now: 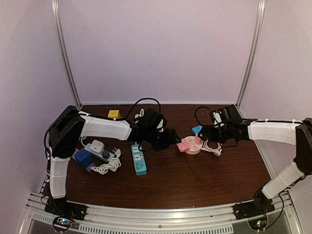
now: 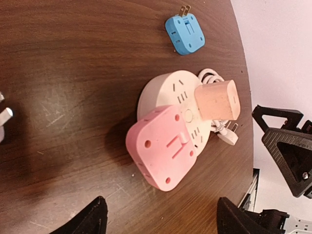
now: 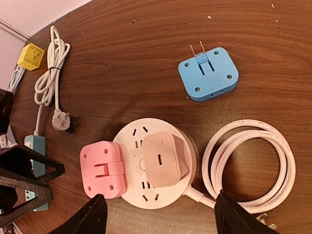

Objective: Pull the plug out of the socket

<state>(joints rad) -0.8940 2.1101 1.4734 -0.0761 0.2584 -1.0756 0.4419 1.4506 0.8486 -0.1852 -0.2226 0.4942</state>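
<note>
The round white socket (image 3: 132, 139) is sitting right of centre on the brown counter (image 3: 122, 58) and carrying two plugs. One pink square plug (image 3: 102, 169) is overhanging its left rim, and one pale beige charger (image 3: 163, 158) is standing near its middle. One blue adapter (image 3: 208, 73) is lying loose just beyond it, prongs showing, and one white cord (image 3: 248, 165) is coiling beside it. The left end effector (image 2: 161, 210) is gaping wide near the pink plug, and the right end effector (image 3: 158, 202) is spreading wide above the socket.

The plug (image 3: 103, 169) is pink, socket (image 3: 140, 138) cream, adapter (image 3: 208, 74) blue, table (image 3: 136, 44) brown.
</note>
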